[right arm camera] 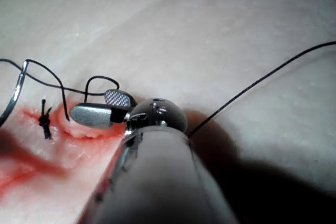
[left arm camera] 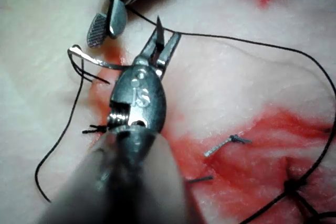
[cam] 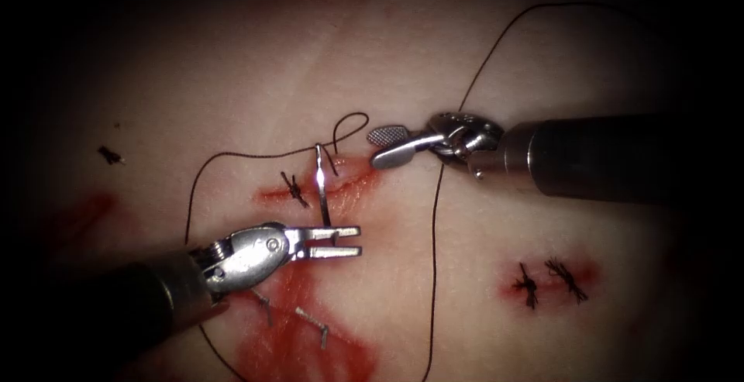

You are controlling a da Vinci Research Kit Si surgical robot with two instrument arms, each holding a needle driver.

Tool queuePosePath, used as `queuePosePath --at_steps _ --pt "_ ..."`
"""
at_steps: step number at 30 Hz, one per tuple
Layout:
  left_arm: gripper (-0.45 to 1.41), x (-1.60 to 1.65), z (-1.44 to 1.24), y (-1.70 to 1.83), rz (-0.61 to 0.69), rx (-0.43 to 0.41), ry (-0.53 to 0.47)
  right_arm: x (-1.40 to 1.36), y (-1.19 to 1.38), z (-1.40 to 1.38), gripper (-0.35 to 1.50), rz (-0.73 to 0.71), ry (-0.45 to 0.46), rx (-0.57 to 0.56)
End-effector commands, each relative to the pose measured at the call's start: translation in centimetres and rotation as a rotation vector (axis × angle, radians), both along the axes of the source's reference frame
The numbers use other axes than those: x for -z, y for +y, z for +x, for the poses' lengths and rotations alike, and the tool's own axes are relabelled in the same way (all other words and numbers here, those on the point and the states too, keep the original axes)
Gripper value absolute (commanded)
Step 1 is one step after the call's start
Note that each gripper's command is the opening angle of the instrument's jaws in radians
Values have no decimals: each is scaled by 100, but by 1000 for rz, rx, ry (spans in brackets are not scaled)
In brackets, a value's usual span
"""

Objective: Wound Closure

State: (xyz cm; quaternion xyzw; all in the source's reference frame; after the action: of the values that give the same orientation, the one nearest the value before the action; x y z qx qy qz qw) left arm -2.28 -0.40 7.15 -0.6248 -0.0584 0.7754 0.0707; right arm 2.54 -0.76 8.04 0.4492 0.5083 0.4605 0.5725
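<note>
The left arm's tool (cam: 341, 242) comes in from the lower left, and its jaws are pressed on the needle (cam: 322, 188) near the pointed end; in the left wrist view the sharp tip (left arm camera: 159, 27) sticks out beyond the jaws. The needle stands free above the cut (cam: 333, 188), it is not in the tissue (cam: 232, 64), and its tail end with the thread (cam: 434, 219) lies at the upper edge of the cut. The right arm's tool (cam: 391, 146) comes from the right and holds nothing; its jaws are spread, with the ribbed face of one jaw visible, just to the right of the cut. The thread makes a small loop (cam: 350, 126) between the needle and the right tool. One finished stitch knot (cam: 294, 188) sits on the left part of the cut. Red fluid (cam: 310, 343) lies on the tissue below the left tool, and two grey thread stitches lie in it.
</note>
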Motion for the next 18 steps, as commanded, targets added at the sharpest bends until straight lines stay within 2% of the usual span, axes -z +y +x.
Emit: queuePosePath --at_steps 1,3,4,5,7,10,18 --pt "-45 -4 -5 4 -42 5 8 -2 0 10 148 20 16 -6" --pt "-45 4 -1 17 -163 22 47 -2 0 11 148 39 17 -9" --pt "-45 4 -1 17 -163 22 47 -2 0 11 148 39 17 -9" --pt "-45 9 0 26 -221 30 70 -2 0 11 148 62 29 -17" --pt "-45 11 1 30 -239 33 79 -2 1 11 148 62 32 -18" --pt "-45 15 3 39 -333 35 114 0 3 9 148 94 55 -31" --pt "-45 13 0 37 -479 29 168 6 8 0 148 121 84 -37"
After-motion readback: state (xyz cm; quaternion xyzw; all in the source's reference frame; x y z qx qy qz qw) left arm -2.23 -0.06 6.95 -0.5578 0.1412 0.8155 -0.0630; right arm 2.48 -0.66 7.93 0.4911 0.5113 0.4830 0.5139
